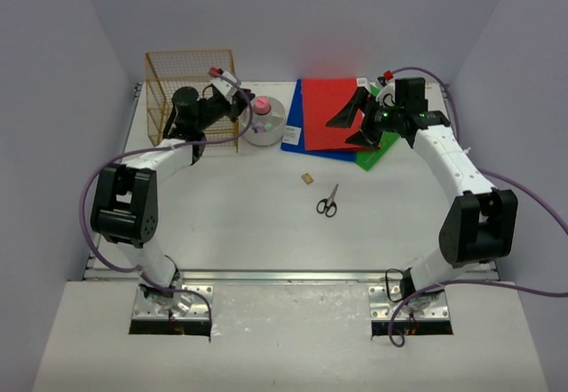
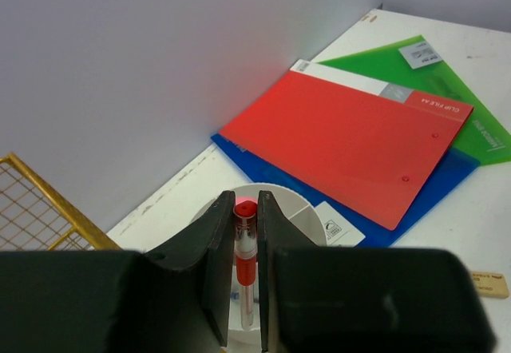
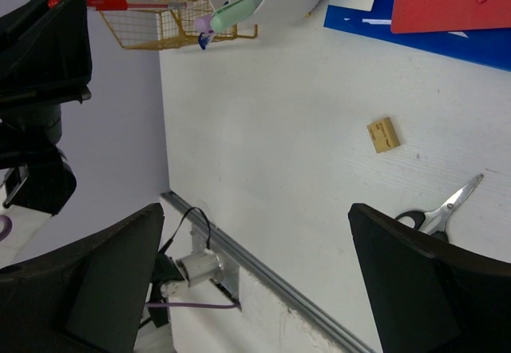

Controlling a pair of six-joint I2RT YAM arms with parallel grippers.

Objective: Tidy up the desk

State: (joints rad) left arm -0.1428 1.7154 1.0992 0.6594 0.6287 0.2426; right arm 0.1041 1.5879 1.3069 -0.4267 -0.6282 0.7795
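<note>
White and matte, the large flat rectangular tabletop [image 1: 266, 232] lies between pale walls, with a metal rail [image 1: 293, 276] along its 6 o'clock edge, just in front of the two arm bases.

At 11 o'clock stands a gold wire rack [image 1: 191, 90]. The left pincer [image 1: 229, 82] is beside the rack. Its jaws are almost closed and pinch a thin pen with a red cap [image 2: 246, 269]. In the left wrist view a white round plastic holder [image 2: 307, 209] shows directly behind the fingers [image 2: 219, 265].

At 1 o'clock three flat plastic folders overlap: a red folder [image 1: 327, 99] on top, a blue folder [image 1: 297, 130] under it, and a green folder [image 1: 377, 154] whose corner points toward 3 o'clock. The right pincer [image 1: 355, 108] hangs above the red folder. Its jaws are as wide apart as they go and it grips nothing.

Near the middle of the tabletop lies a small tan block [image 1: 307, 178]. Just beside it, toward 4 o'clock, lie black-handled metal scissors [image 1: 327, 201], apart from the block.
</note>
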